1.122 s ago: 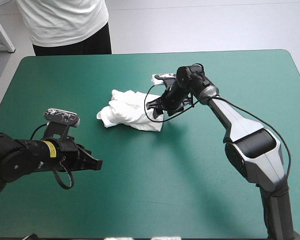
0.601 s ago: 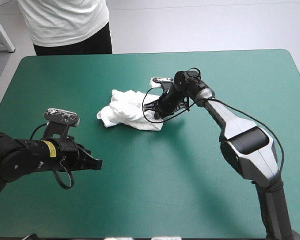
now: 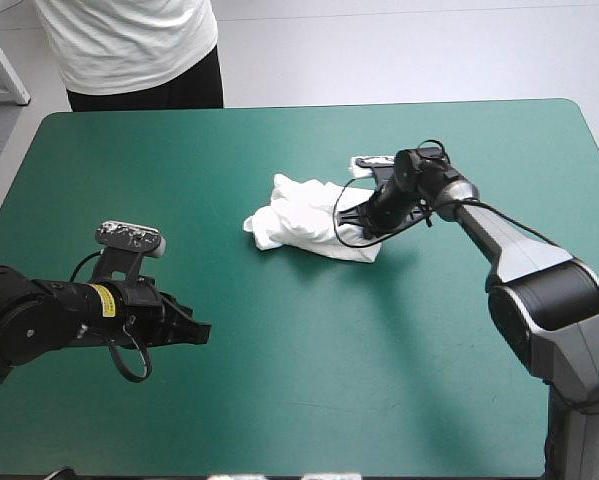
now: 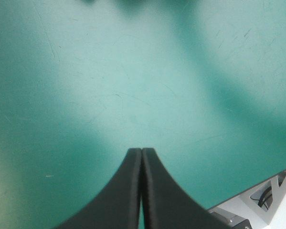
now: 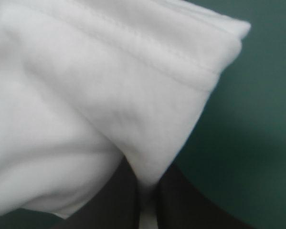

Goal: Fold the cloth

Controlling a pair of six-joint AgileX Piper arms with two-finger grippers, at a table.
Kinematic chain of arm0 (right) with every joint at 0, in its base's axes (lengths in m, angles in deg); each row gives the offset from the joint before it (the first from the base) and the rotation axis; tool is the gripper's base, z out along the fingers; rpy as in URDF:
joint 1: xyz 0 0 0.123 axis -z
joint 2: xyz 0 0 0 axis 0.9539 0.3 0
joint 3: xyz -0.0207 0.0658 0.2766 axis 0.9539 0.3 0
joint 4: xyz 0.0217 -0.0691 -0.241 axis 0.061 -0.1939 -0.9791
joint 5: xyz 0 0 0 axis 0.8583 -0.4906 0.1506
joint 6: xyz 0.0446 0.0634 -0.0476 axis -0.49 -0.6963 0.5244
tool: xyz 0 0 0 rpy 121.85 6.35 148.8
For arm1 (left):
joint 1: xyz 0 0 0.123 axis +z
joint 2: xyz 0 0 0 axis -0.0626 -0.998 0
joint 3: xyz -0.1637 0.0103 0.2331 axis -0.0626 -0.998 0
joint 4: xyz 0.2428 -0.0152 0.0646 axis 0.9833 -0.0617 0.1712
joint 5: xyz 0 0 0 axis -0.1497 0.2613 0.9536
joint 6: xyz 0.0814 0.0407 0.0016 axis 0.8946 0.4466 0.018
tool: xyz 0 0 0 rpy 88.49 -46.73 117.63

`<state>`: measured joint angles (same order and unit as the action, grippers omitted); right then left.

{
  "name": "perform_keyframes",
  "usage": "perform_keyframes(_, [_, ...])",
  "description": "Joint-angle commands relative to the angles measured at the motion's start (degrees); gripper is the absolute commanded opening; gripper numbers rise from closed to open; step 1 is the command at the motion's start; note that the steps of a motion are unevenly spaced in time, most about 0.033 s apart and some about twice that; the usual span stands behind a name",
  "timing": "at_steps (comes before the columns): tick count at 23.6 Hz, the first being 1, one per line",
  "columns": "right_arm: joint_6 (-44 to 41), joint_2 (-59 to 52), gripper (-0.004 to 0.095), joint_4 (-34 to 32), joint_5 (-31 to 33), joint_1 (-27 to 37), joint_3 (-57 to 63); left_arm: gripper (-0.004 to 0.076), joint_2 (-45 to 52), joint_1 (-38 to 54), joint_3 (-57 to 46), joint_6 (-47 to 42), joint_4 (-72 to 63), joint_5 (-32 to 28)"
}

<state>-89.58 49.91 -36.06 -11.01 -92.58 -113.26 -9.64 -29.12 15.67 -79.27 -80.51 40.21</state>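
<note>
The white T-shirt (image 3: 309, 218) lies as a crumpled heap near the middle of the teal-green table. My right gripper (image 3: 351, 215) is at the heap's right edge, shut on the T-shirt. In the right wrist view a hemmed fold of the T-shirt (image 5: 109, 95) runs down between the black fingers (image 5: 174, 195), which pinch it at the right gripper (image 5: 147, 191). My left gripper (image 3: 194, 330) hovers high over bare cover at the front left, well away from the shirt. The left wrist view shows its fingers (image 4: 126, 191) meeting in one point, the left gripper (image 4: 141, 152) shut and holding nothing.
A person in a white top (image 3: 129, 45) stands just beyond the table's far edge at the left. Bare teal-green cover (image 3: 329, 380) stretches across the front and right of the table.
My right gripper has pulled the T-shirt heap to the right across the table. The left arm has barely shifted.
</note>
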Motion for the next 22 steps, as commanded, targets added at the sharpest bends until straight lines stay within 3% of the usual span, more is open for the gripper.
perform_keyframes(1, [2.3, -10.6, -0.0017, -0.9, -5.9, 4.3, 9.1, -0.001, 0.5, -0.1, 1.4, -0.6, -1.1, 2.2])
perform_keyframes(10, [5.1, -32.4, -0.0017, -1.0, -14.5, 22.3, 41.6, -0.001, 0.5, -0.1, 1.4, -0.2, -1.1, 2.3])
perform_keyframes(22, [7.4, -47.3, -0.0017, -4.4, -13.0, 41.3, 54.4, -0.001, 0.5, -0.1, 1.4, -0.1, -1.2, 2.2])
